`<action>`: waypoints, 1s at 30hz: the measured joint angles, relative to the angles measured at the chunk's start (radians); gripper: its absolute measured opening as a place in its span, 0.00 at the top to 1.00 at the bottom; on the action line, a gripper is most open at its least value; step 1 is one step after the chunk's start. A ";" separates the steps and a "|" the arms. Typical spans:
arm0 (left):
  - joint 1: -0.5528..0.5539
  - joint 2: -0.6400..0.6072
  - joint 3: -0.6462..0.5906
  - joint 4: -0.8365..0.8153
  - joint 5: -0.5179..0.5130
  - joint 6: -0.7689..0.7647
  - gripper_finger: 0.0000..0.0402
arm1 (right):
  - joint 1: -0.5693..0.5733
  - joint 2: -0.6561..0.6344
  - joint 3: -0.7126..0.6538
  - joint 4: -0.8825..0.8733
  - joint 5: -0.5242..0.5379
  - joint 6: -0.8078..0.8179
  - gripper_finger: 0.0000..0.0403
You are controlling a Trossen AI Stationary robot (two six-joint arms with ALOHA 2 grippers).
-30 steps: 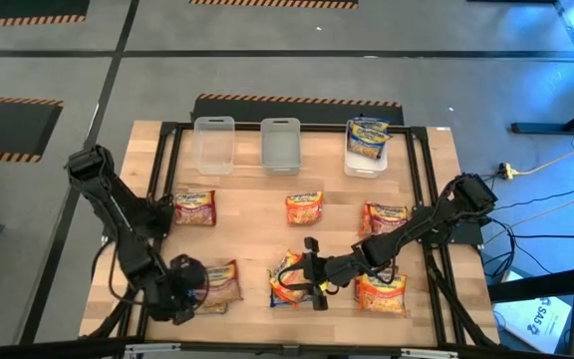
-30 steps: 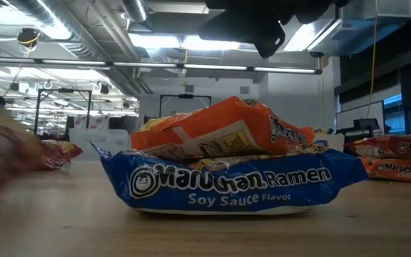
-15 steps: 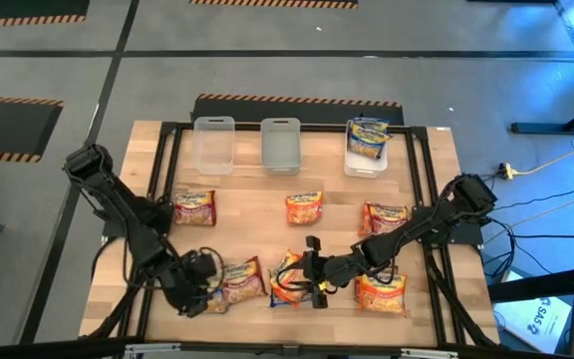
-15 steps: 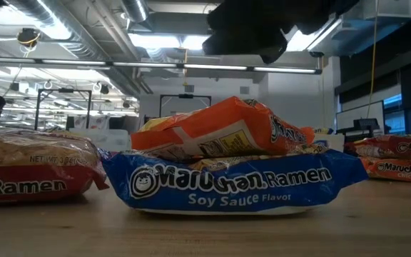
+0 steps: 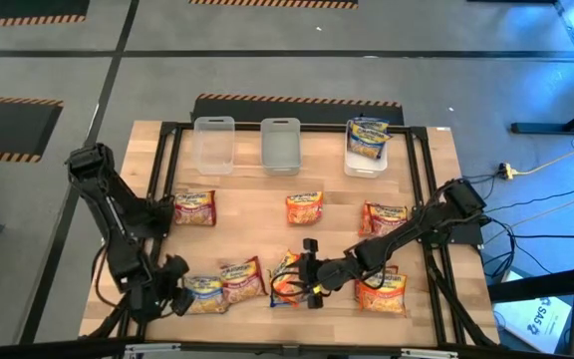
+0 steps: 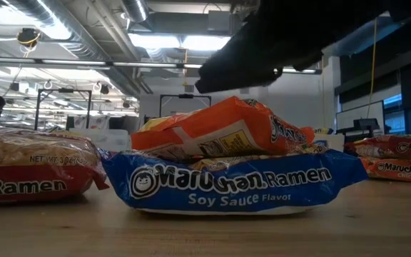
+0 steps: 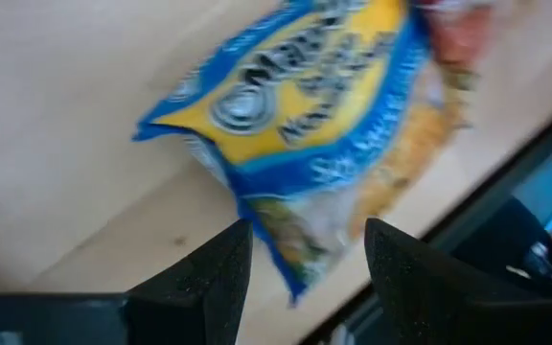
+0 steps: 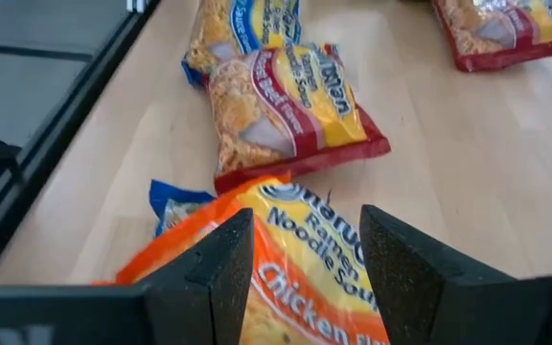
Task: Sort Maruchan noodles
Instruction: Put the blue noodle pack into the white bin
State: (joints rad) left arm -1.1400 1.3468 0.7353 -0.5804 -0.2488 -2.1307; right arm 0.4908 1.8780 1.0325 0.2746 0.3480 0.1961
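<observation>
Hovering over the front middle of the table (image 5: 247, 214), the right gripper (image 8: 305, 251) has its fingers apart, just above an orange packet (image 8: 286, 273) that lies on top of a blue packet (image 6: 227, 184); in the low view the dark arm hangs close over that stack without clearly touching it. Beside the stack sits a red packet (image 8: 290, 115), and past that another blue-and-yellow packet (image 7: 295, 115) near the front left corner, partly under the red one's edge. The left gripper (image 7: 300, 254) is over this packet with its fingers spread and nothing between them, close to the table's front edge. Farther out, an orange packet (image 5: 304, 207) lies mid-table, a red one (image 5: 194, 207) to its left, and another red one (image 5: 385, 217) to its right, with an orange one (image 5: 381, 293) at the front right. Along the far edge stand three clear tubs; the right tub (image 5: 367, 160) holds a blue packet (image 5: 368, 136), while the other two hold nothing visible.
</observation>
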 joint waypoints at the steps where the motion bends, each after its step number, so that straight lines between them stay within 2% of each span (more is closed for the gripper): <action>1: -0.003 0.000 -0.012 -0.001 0.012 -0.020 0.51 | 0.000 0.002 -0.001 -0.004 0.006 -0.009 0.57; 6: -0.007 0.001 -0.048 -0.001 -0.026 -0.059 0.51 | 0.000 0.004 0.000 0.036 -0.003 -0.024 0.57; 12: -0.009 0.029 -0.105 0.113 -0.043 -0.059 0.51 | 0.000 0.006 0.000 0.061 -0.024 -0.033 0.57; 17: -0.010 0.062 -0.160 0.318 -0.147 0.037 0.51 | 0.000 0.006 0.000 0.096 -0.027 -0.048 0.57; 21: -0.006 0.088 -0.178 0.368 -0.211 0.104 0.51 | 0.000 0.006 0.000 0.100 -0.026 -0.047 0.57; 24: -0.006 0.121 -0.185 0.394 -0.246 0.132 0.55 | 0.000 0.006 0.000 0.105 -0.026 -0.047 0.57; 30: -0.006 0.185 -0.190 0.476 -0.316 0.212 0.69 | 0.000 0.006 0.000 0.120 -0.025 -0.047 0.57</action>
State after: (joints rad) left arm -1.1458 1.5322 0.5449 -0.1039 -0.5652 -1.9192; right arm 0.4904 1.8843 1.0321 0.3948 0.3231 0.1493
